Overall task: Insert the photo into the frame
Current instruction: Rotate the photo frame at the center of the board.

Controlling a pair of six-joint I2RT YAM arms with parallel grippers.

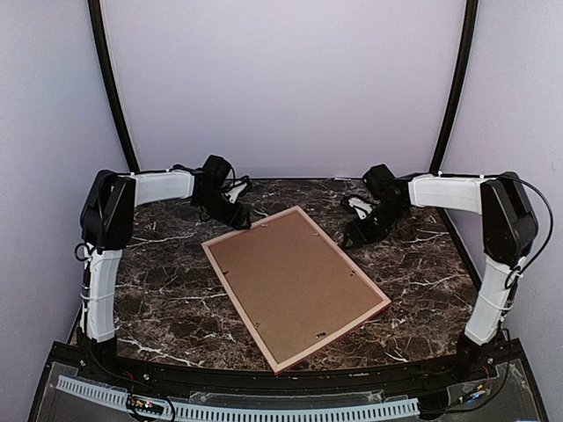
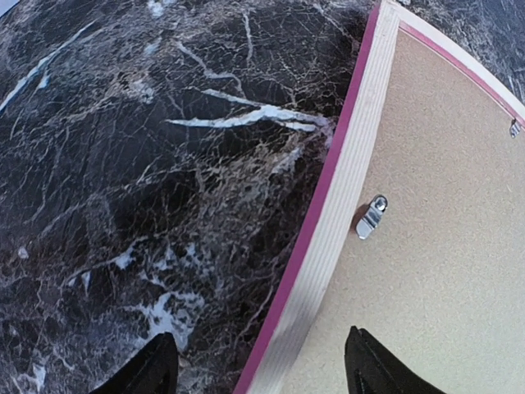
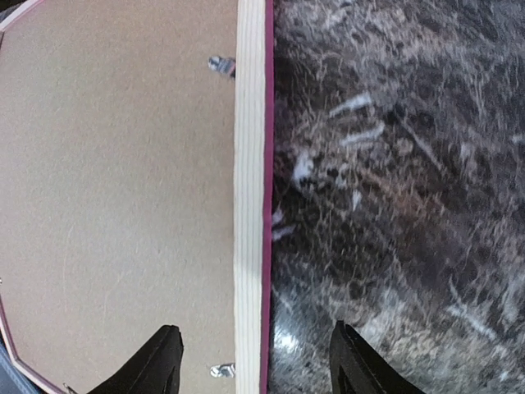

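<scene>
The frame (image 1: 384,304) lies face down in the middle of the dark marble table, pale wood back up, pink edge showing, with the brown backing board (image 1: 290,280) set in it. The photo is hidden. My left gripper (image 1: 236,216) is open above the frame's far left edge; in the left wrist view its fingertips (image 2: 156,369) straddle the frame's rail (image 2: 344,189) near a metal tab (image 2: 371,217). My right gripper (image 1: 355,236) is open above the frame's far right edge; in the right wrist view its fingertips (image 3: 160,365) straddle the rail (image 3: 250,164).
Small metal tabs (image 3: 220,66) hold the backing board round its rim. The marble table (image 1: 167,281) ends at a dark rail with cable chain along the near edge (image 1: 264,409). Pale walls stand close on three sides.
</scene>
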